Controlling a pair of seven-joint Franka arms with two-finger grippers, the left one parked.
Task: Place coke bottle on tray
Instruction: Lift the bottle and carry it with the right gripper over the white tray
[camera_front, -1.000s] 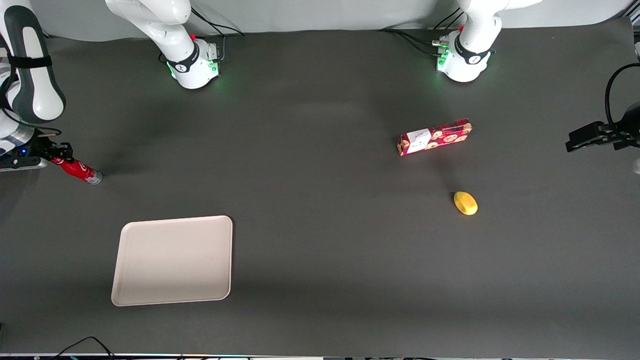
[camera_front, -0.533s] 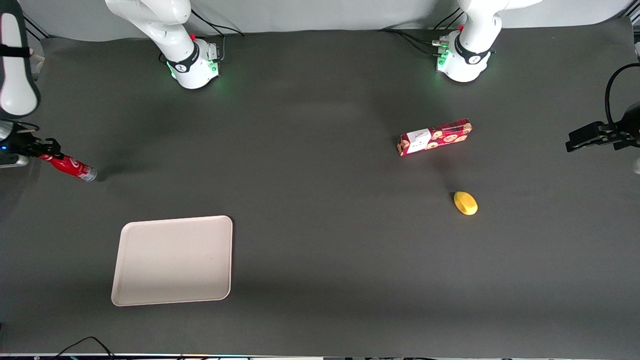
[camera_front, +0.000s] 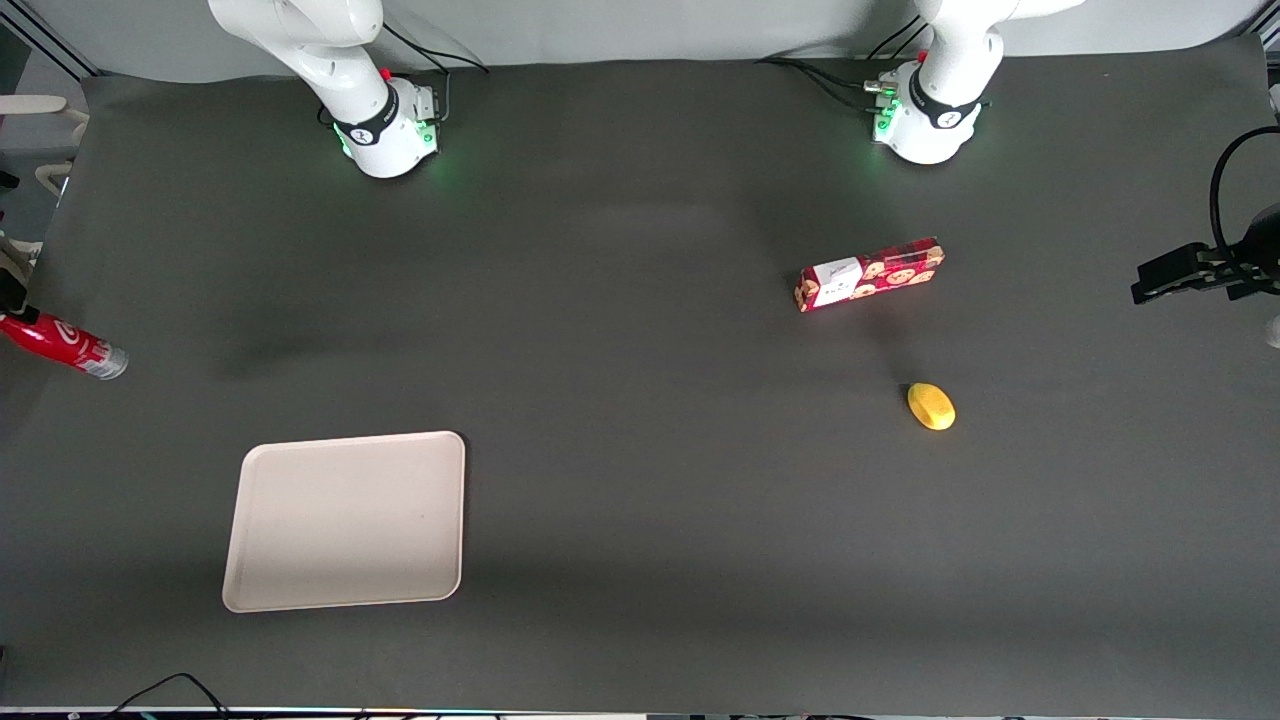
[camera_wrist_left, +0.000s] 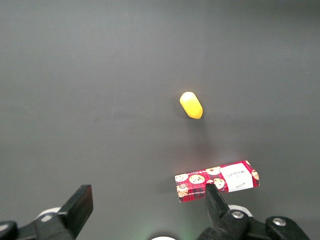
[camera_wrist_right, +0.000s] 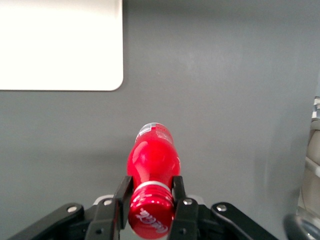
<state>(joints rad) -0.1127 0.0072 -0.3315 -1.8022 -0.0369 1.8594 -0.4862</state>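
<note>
— Looking at the surface (camera_front: 640, 500), what worries you most?

— The tray (camera_front: 345, 520) sits near the front edge, toward the working arm's end, well apart from the coke bottle (camera_front: 62, 345), which hangs upright right at the end edge of the surface. That is a long carry.

— And the grip?

— The hand (camera_wrist_right: 148, 206) pinches only the neck, just under the cap. Held that high, I'd guess the bottle could swing or slip out on the way.

— Anything you can't make out?

— From the front, the hand itself is cut off, and whether the bottle's base touches the surface I cannot tell.
</note>
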